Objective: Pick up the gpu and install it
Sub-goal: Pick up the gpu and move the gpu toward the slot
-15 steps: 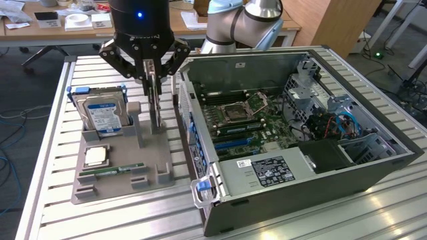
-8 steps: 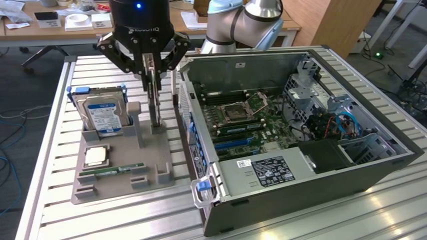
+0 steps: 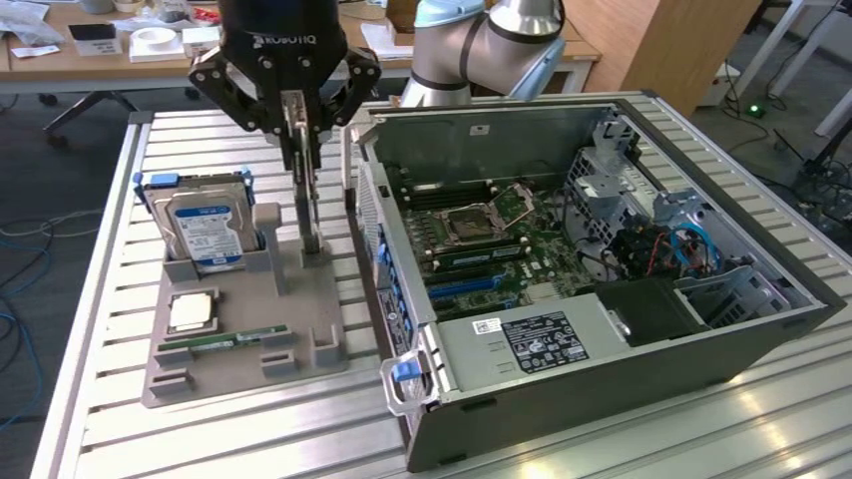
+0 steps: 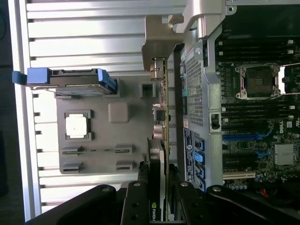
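On the slatted worktop (image 3: 94, 299), beside the open computer case (image 3: 639, 399), a grey parts holder (image 3: 233, 364) carries a hard drive (image 3: 203, 232) and the gpu (image 3: 310, 200), which stands on edge with its lower end seemingly at its slot. The hand (image 3: 306, 140) is clamped on the card's top edge; a clean lift likely needs a straight vertical pull, clear of the case wall

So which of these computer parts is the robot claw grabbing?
The gpu, the thin dark card standing on edge, clamped in the gripper. The hard drive stands apart in its holder; the CPU lies flat and the memory stick stands on its long edge.
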### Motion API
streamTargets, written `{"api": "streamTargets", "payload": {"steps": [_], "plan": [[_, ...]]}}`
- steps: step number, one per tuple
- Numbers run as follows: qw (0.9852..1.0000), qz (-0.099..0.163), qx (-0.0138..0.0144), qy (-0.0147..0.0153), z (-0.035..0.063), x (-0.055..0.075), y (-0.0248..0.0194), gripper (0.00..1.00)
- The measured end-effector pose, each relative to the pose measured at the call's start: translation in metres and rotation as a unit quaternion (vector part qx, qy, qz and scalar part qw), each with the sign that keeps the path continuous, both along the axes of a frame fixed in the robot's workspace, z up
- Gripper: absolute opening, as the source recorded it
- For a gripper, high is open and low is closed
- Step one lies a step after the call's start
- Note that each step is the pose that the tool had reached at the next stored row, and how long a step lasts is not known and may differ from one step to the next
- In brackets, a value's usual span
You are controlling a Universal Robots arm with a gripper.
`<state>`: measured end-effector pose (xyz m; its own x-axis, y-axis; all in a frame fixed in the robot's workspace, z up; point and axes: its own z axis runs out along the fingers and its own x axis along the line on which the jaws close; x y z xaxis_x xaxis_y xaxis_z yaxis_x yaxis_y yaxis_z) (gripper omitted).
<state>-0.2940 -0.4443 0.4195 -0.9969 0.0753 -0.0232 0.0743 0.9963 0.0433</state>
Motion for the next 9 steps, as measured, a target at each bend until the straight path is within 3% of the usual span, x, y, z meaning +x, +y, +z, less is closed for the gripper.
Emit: {"api": "streamTargets", "payload": {"steps": [9], "plan": [[1.0000,0.000,0.0000,0.0000,0.0152,0.000,0.0000,0.27]]}}
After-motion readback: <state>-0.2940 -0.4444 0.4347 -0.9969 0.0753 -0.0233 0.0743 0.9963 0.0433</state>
